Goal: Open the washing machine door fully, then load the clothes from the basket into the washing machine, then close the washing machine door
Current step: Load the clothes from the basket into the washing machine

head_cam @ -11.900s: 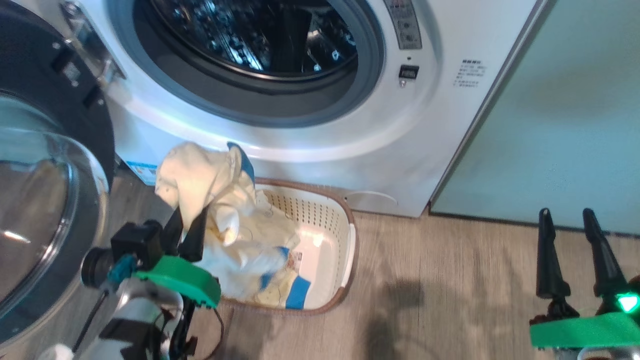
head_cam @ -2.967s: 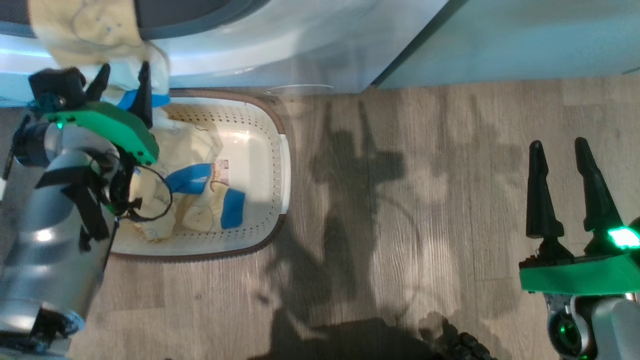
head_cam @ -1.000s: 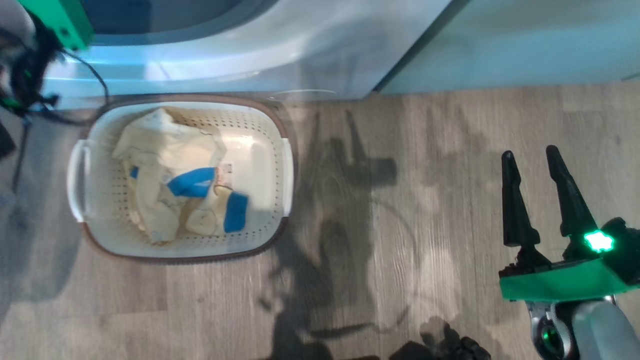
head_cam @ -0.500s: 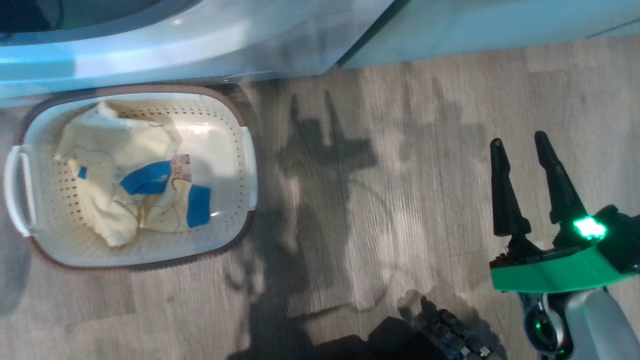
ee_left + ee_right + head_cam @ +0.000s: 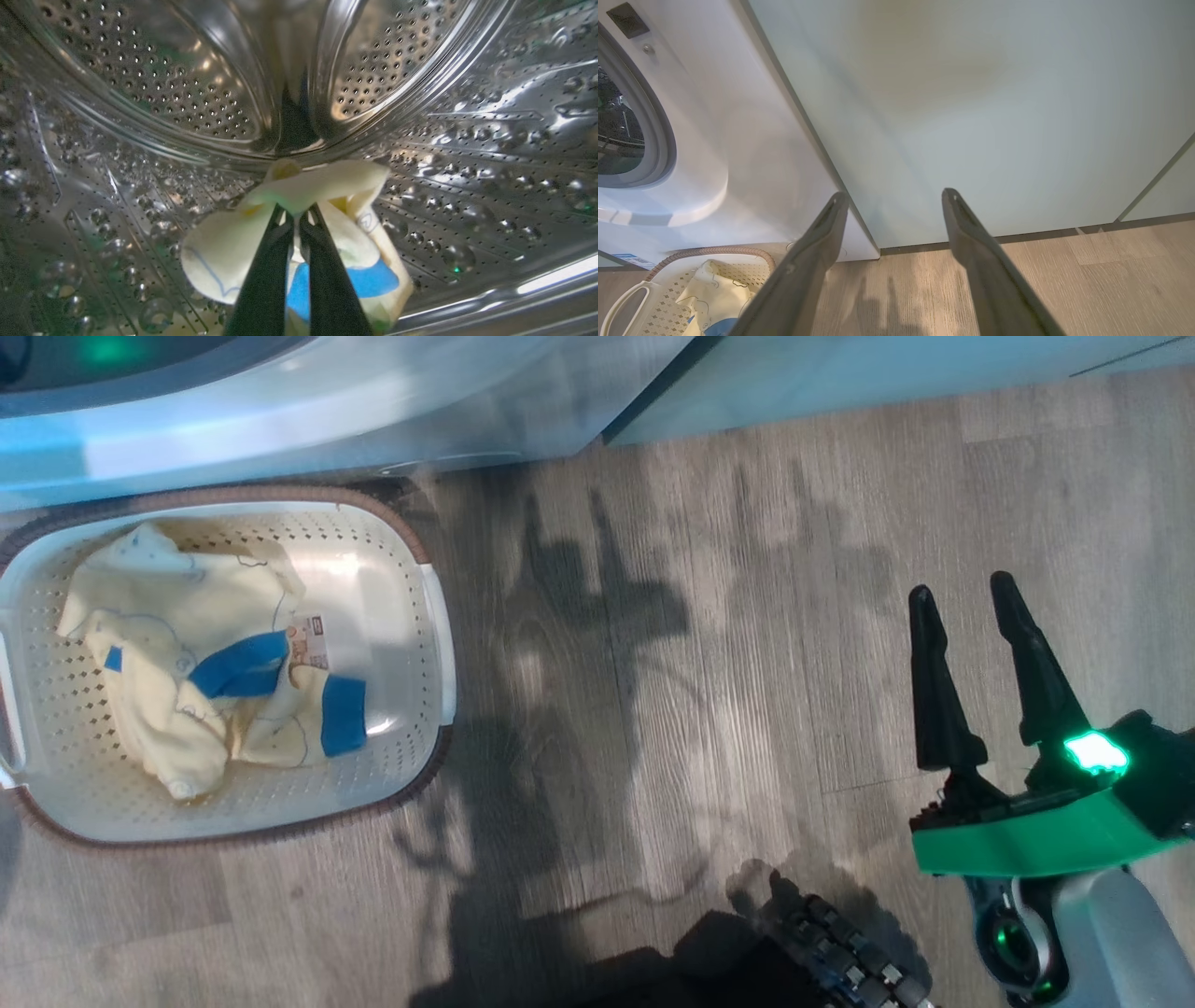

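Observation:
My left gripper (image 5: 294,211) is deep inside the washing machine's steel drum (image 5: 140,70), shut on a cream garment (image 5: 219,247) with a blue patch that hangs just above the drum wall. The cream basket (image 5: 425,607) stands on the floor against the white washing machine (image 5: 280,420), and more cream and blue clothes (image 5: 177,616) lie heaped in it. Far to the right, above bare floor, my right gripper (image 5: 962,588) stands open with nothing in it. The right wrist view has that gripper (image 5: 892,196) facing the cabinet, with the washing machine (image 5: 738,116) and basket (image 5: 626,298) at its left. The washing machine door is out of view.
A pale green cabinet door (image 5: 971,93) stands right of the machine and meets the wood-look floor (image 5: 653,663). Shadows of my arms fall across the floor between the basket and my right gripper. A dark part of my base (image 5: 822,952) shows at the bottom edge.
The head camera has swung right, so the basket sits further left in the picture. My left arm has left the head view, gone into the drum. The right gripper stays open.

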